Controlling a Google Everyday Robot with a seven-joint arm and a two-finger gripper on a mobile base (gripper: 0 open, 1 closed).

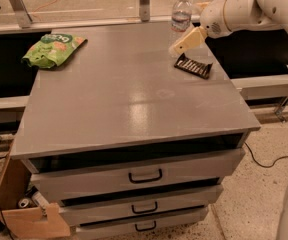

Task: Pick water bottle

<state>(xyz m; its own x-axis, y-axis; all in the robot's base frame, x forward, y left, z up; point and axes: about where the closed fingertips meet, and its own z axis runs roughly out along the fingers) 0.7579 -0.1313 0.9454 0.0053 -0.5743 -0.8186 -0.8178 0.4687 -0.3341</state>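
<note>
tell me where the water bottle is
The water bottle stands upright at the far edge of the table, right of centre in the camera view. The gripper is just in front of it, beside a dark packet.
</note>
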